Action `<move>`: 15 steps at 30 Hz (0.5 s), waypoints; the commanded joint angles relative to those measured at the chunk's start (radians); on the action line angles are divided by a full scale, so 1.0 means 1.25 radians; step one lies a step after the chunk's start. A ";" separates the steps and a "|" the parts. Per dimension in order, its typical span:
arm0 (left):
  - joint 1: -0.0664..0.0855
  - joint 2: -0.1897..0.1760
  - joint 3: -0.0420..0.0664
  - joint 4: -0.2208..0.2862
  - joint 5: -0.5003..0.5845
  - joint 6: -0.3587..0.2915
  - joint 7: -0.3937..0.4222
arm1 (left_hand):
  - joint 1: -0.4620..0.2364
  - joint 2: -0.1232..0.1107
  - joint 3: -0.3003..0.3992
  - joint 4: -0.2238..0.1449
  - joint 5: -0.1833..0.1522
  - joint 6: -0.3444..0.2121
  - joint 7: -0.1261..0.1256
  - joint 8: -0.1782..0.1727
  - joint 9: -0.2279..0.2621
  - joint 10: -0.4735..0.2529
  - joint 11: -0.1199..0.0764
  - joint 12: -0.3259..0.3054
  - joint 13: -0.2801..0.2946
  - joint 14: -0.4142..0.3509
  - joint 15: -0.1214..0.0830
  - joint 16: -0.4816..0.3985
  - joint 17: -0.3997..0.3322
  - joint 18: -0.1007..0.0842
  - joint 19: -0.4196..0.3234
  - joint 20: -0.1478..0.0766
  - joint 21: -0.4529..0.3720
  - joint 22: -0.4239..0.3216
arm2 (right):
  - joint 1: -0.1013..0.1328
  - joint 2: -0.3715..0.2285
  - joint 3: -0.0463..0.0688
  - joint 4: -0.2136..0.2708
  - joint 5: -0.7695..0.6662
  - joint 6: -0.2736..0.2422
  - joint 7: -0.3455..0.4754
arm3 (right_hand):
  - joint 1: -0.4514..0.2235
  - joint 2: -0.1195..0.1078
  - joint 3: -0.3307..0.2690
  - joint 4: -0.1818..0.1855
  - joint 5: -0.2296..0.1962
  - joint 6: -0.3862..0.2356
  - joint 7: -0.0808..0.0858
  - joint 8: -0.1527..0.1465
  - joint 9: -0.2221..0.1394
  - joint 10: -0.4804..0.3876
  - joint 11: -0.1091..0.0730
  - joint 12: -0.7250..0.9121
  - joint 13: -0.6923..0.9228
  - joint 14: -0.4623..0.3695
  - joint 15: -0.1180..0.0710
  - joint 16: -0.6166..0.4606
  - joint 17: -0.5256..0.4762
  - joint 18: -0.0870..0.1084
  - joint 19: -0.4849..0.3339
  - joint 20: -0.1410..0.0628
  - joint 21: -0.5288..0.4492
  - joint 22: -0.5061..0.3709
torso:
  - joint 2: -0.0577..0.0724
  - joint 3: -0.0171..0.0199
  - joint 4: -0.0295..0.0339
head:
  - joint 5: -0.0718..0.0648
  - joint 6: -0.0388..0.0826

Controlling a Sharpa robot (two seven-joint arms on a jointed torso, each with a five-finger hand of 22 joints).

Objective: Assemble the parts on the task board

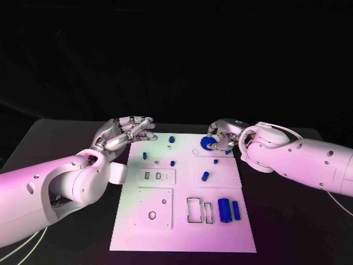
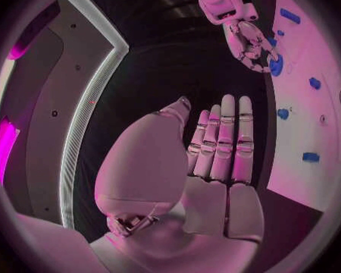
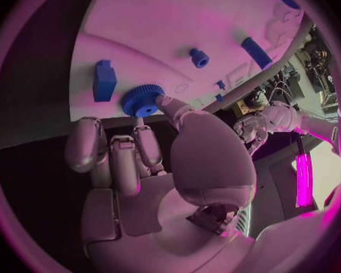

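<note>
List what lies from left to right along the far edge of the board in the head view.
Left hand → small blue part → blue gear → right hand, which touches the gear at the far end of the task board.

My head camera looks obliquely down on the task board [image 1: 185,221] from above its near edge. Each wrist camera sits close behind my own palm, facing the board's far end; all three share the blue gear [image 3: 143,100] there.
</note>
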 commanded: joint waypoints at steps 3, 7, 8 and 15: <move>0.001 0.001 0.001 0.000 0.002 0.013 0.004 | -0.001 0.003 0.005 0.000 0.004 -0.006 0.016 -0.005 0.001 -0.002 0.003 -0.006 0.001 -0.006 -0.001 0.004 0.002 0.010 -0.002 0.002 -0.004 -0.001 | -0.005 -0.002 -0.003 -0.004 -0.022 0.016 -0.014 | 0.009 0.003 0.010 -0.003 -0.003 0.006 0.000 0.006 0.001 -0.001 0.000 0.004 0.003 0.058 0.006 0.003 0.092 -0.007 -0.003 0.000 0.002 0.001 | 0.000 -0.0005 0.0021 | -0.001 -0.003; 0.001 0.001 0.001 0.000 0.002 0.013 0.003 | -0.001 0.003 0.005 0.000 0.004 -0.006 0.016 -0.005 0.001 -0.002 0.003 -0.006 0.001 -0.006 -0.001 0.004 0.002 0.010 -0.002 0.002 -0.004 -0.001 | -0.005 -0.003 -0.003 -0.004 -0.018 0.018 -0.011 | 0.012 0.009 0.026 -0.006 0.009 0.016 -0.001 0.015 0.000 0.001 -0.001 0.005 0.006 0.058 0.005 0.004 0.093 -0.007 -0.003 -0.001 0.003 0.004 | 0.000 -0.0007 0.0008 | 0.001 -0.003; 0.001 0.001 0.001 0.000 0.002 0.013 0.003 | -0.001 0.003 0.005 0.000 0.004 -0.006 0.016 -0.005 0.001 -0.002 0.003 -0.006 0.001 -0.006 -0.001 0.004 0.002 0.010 -0.002 0.002 -0.004 -0.001 | -0.005 -0.003 -0.003 -0.004 -0.016 0.017 -0.010 | 0.012 0.010 0.028 -0.007 0.010 0.018 -0.001 0.015 0.000 0.001 -0.001 0.005 0.006 0.058 0.005 0.004 0.092 -0.007 -0.003 -0.001 0.003 0.004 | 0.000 -0.0008 0.0008 | 0.001 -0.003; 0.001 0.001 0.001 -0.001 0.002 0.013 0.003 | 0.000 0.004 0.006 -0.001 0.004 -0.006 0.016 -0.005 0.002 -0.002 0.003 -0.006 0.001 -0.006 -0.001 0.004 0.002 0.010 -0.002 0.002 -0.004 -0.001 | -0.005 -0.002 -0.003 -0.001 -0.015 -0.010 -0.001 | 0.013 0.017 0.059 -0.013 0.010 0.040 -0.006 0.024 -0.004 0.008 -0.005 0.010 0.015 0.058 0.002 0.005 0.095 -0.008 -0.002 -0.003 0.006 0.011 | 0.000 -0.0010 0.0017 | 0.001 -0.002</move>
